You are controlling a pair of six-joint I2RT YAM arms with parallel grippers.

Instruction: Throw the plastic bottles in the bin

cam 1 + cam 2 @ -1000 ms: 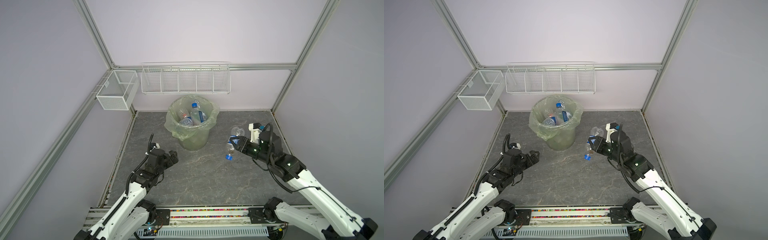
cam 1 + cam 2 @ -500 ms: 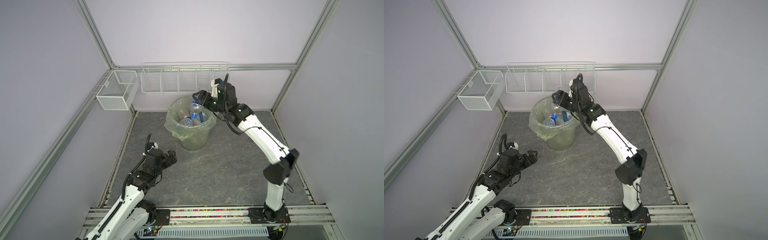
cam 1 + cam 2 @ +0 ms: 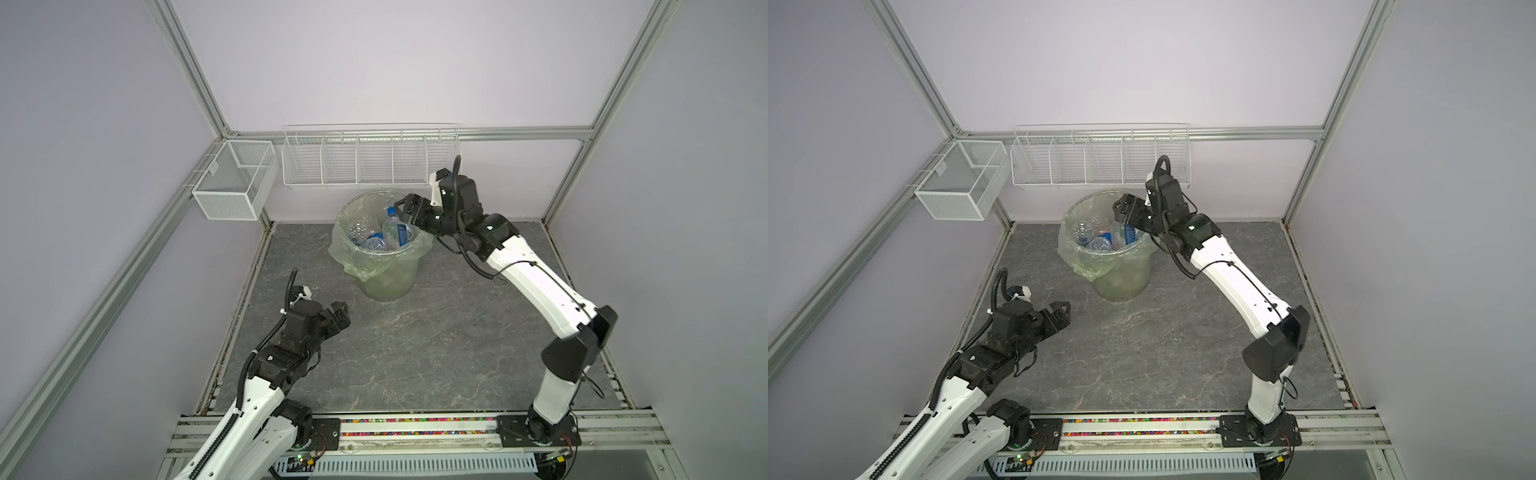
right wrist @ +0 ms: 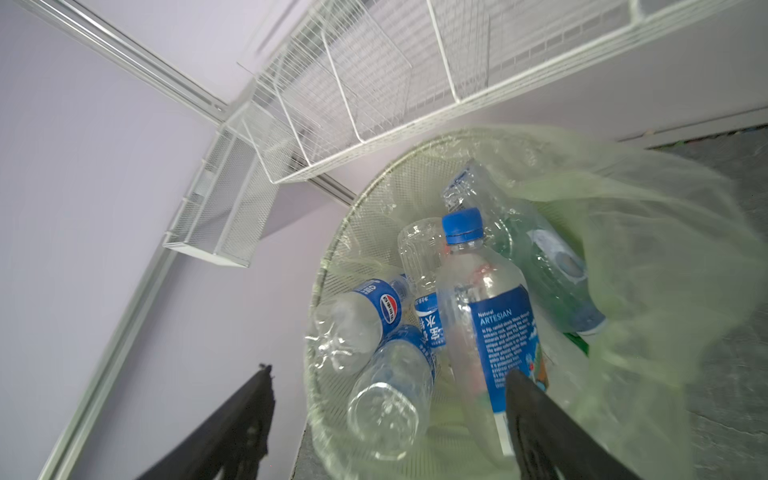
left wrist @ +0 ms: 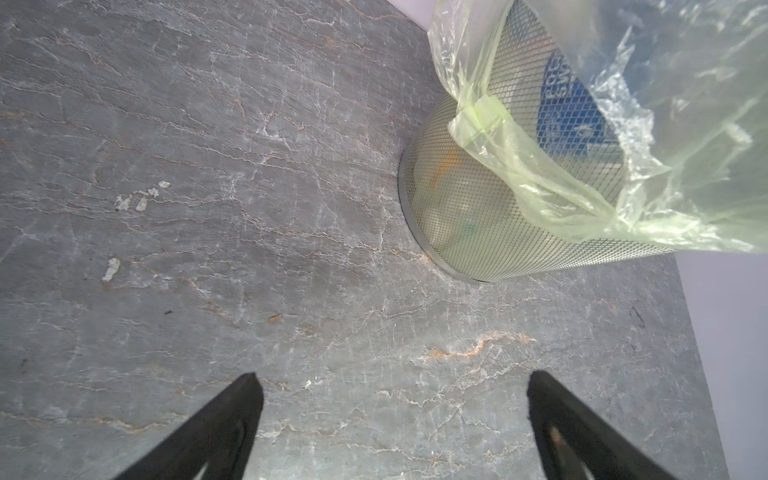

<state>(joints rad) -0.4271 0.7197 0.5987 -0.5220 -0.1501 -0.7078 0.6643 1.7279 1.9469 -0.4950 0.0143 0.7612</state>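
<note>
Bin (image 3: 390, 278) stands just under the right gripper (image 3: 404, 208), whose jaws are spread apart and grasp nothing. Plastic bottles (image 4: 486, 316) lie piled inside the bin, just beyond its fingertips. Left gripper (image 5: 392, 376) is likewise released and empty, with the bin ahead of it, not touching.

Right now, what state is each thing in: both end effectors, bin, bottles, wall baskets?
Left end effector: open, empty, above the table.
Right end effector: open, empty, over the bin's mouth.
Bin: upright, bag folded over rim, holding bottles.
Plastic bottles: all visible ones inside the bin, a blue-capped one on top.
Wire baskets: wall-mounted, nothing visible inside.
</note>
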